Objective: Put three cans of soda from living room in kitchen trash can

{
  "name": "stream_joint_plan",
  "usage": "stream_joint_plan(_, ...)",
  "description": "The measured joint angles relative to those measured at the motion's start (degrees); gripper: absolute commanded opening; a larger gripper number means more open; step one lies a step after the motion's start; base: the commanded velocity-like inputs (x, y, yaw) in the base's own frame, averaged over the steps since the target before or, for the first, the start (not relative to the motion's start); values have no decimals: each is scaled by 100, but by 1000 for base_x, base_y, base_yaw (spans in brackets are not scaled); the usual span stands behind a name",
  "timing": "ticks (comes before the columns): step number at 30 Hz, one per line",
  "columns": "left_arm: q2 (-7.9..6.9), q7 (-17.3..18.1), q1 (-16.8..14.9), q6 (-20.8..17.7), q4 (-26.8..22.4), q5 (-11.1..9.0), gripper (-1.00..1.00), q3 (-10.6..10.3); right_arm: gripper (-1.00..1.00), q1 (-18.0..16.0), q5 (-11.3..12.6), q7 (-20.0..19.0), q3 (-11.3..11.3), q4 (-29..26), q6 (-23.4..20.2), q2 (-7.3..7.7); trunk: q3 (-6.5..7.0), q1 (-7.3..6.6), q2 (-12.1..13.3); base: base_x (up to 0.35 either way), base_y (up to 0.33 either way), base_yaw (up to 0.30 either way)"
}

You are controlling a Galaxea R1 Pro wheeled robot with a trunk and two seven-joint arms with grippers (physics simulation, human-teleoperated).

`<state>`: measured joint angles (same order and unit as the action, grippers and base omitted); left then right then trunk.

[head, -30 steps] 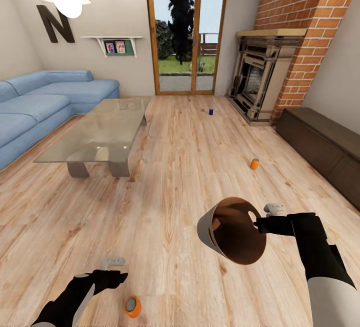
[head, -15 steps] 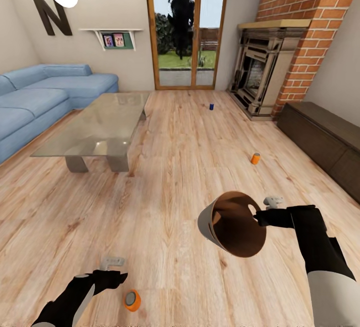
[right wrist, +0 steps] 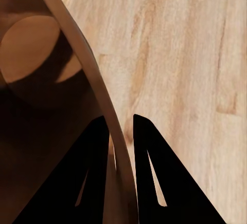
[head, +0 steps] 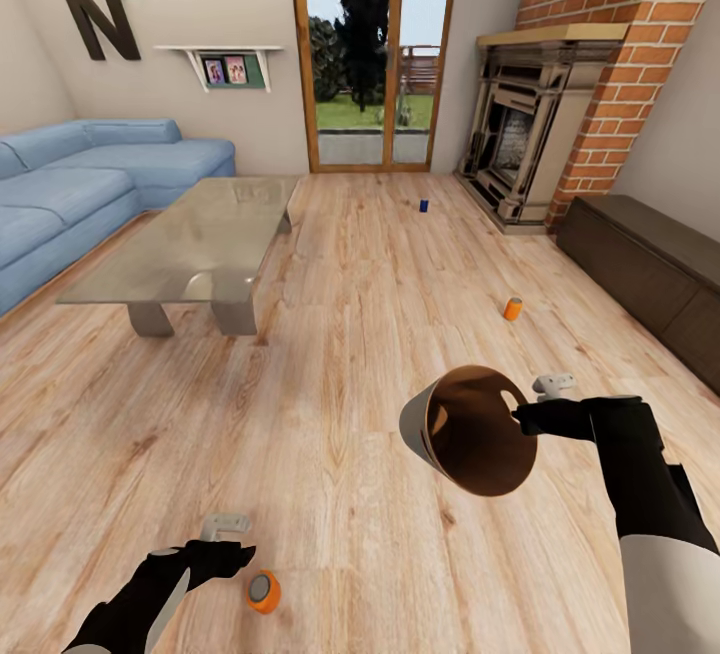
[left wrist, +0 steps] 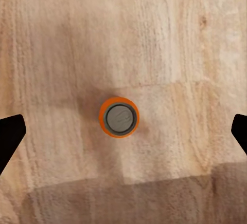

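The right tool (head: 522, 421) is gripping the bin (head: 470, 431) by its rim, fingers (right wrist: 98, 172) clamped either side of the wall, and holding it tilted above the floor (head: 350, 354) with its coppery inside facing the camera; nothing is showing inside it. At near left, the left tool (head: 222, 544) is hanging over the floor, its fingers wide apart, with an orange can (head: 263, 593) standing upright just to its right. From the left wrist camera that can (left wrist: 119, 116) is sitting centred between the two fingertips, untouched. A second orange can (head: 512, 309) is standing on the floor farther off to the right, and a blue can (head: 423, 205) is standing far back, near the fireplace (head: 520, 159). The living room is showing a blue sofa (head: 90, 184) and a glass coffee table (head: 200, 244) at left, glass doors (head: 375, 49) at the far wall, and a dark cabinet (head: 650, 264) at right.
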<state>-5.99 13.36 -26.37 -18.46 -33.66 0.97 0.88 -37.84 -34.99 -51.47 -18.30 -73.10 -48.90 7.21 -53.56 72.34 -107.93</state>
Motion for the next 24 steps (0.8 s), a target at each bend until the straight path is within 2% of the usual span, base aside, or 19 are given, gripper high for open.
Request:
stream_joint_plan(12,1,0,0,0,0,0,100,0,-100,13,28,-21,7,-226,-125,-1,-220,264,-481,0,0,0)
stream_joint_plan(24,2,0,0,8,0,0,100,0,-100,23,14,-20,19,-289,-213,-2,-525,527,-962,0,0,0)
